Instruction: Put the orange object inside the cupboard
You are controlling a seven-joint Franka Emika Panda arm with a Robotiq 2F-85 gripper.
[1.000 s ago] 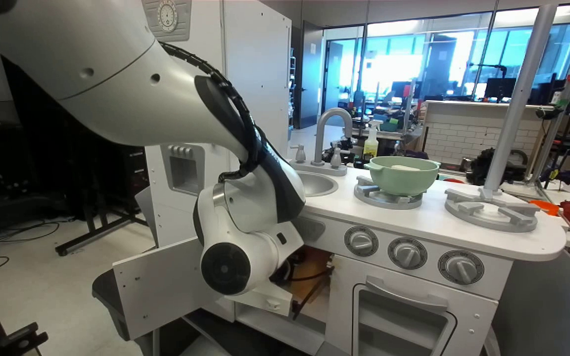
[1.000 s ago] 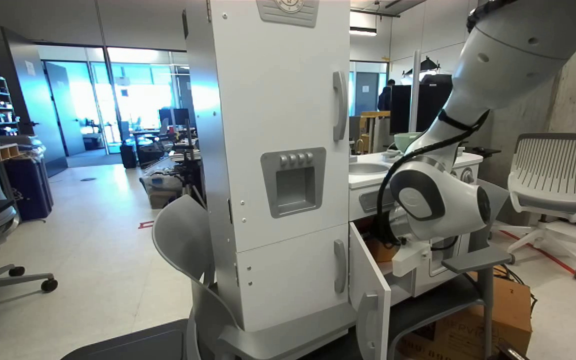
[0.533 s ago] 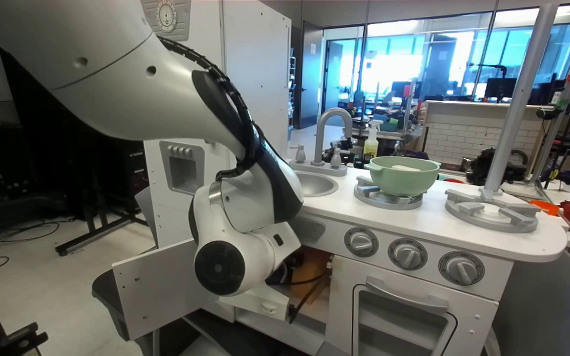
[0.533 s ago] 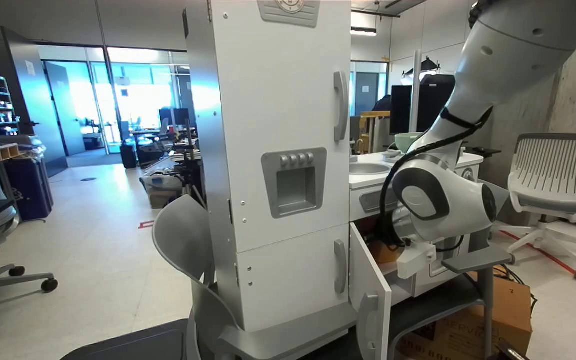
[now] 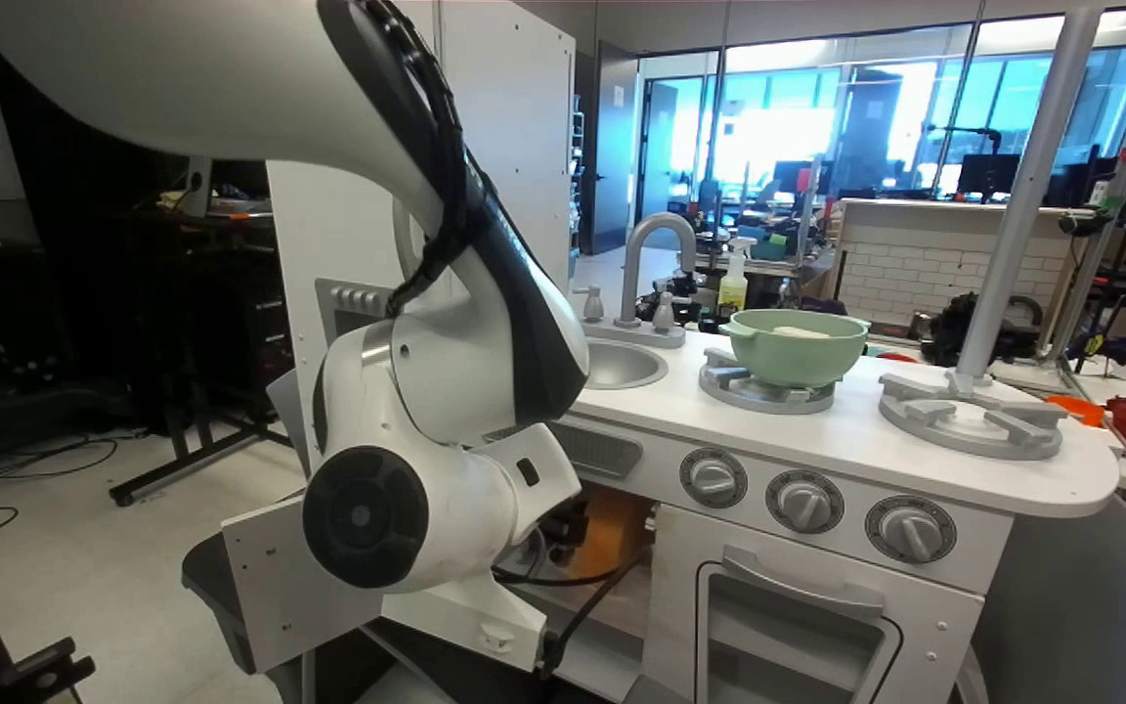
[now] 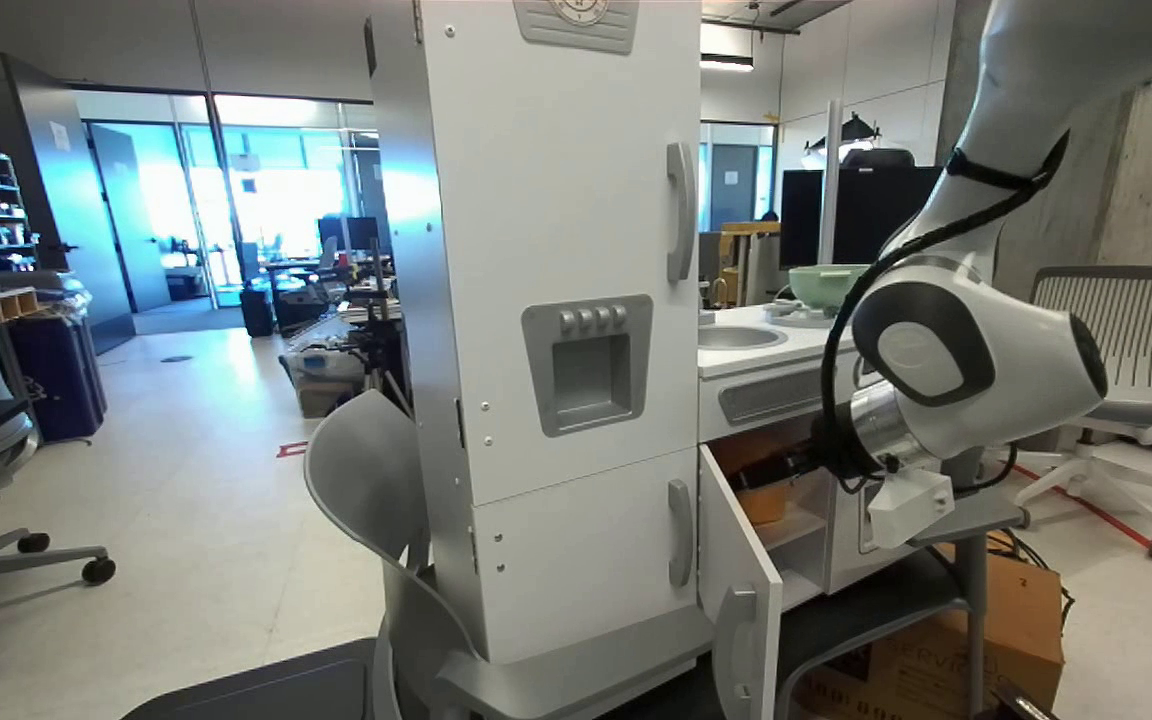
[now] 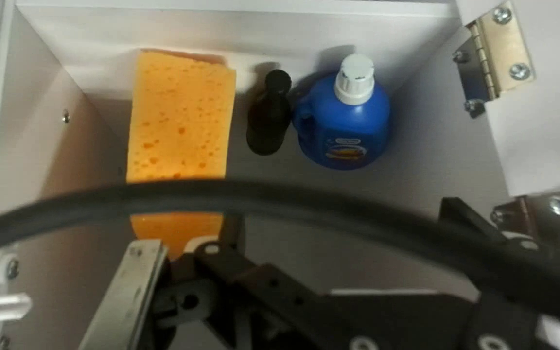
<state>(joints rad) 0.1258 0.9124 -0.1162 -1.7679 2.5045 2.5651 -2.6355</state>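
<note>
Cupboard, 1: door swung outward.
Orange object, 1: inside the cupboard, away from its 2 hinges, pitted face showing, lower end partly hidden behind my cable.
Dark bottle, 1: inside the cupboard, about its middle.
Blue jug, 1, white-capped: the cupboard's hinge side.
Fingers, 2: spread wide apart at the cupboard's mouth; how deep, I cannot tell.
Green bowl, 1: on a burner of the tabletop, higher than the cupboard.
</note>
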